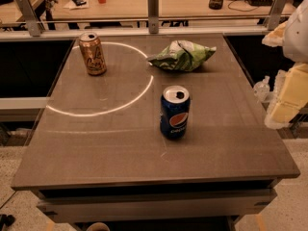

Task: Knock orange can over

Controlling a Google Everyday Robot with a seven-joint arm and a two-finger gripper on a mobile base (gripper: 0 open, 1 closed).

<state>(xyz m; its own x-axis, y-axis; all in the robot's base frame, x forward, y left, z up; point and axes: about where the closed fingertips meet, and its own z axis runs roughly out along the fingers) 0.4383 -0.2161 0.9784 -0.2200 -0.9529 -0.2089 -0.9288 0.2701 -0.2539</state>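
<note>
The orange can (pixel 92 53) stands upright at the far left of the brown table (pixel 96 143), its silver top open and pale cursive lettering facing me. My gripper (pixel 285 97) shows as pale yellowish parts at the right edge of the view, beyond the table's right side and far from the orange can. It holds nothing that I can see.
A blue Pepsi can (pixel 174 111) stands upright near the table's middle. A crumpled green chip bag (pixel 182 56) lies at the far centre. A pale ring of light (pixel 103 110) crosses the left half. A railing (pixel 153 11) and a desk lie behind.
</note>
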